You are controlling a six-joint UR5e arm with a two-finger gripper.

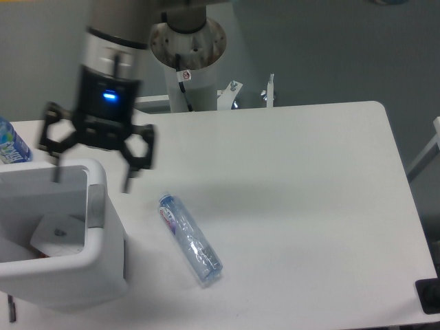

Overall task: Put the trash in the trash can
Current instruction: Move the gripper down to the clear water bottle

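Observation:
The slim crushed clear bottle point(190, 238) with a pale blue-pink label lies flat on the white table, pointing toward the front right. The white trash can point(103, 268) stands at the front left. A pale, flat item lies inside it point(58, 233); it looks like the wrapper. My gripper point(91, 174) is open and empty, blurred by motion, above the can's right rim and left of the bottle.
A bottle with a deep-blue label point(11, 144) stands at the far left edge behind the can. The robot's base column point(188, 55) rises behind the table. The white table point(295, 206) stretches to the right.

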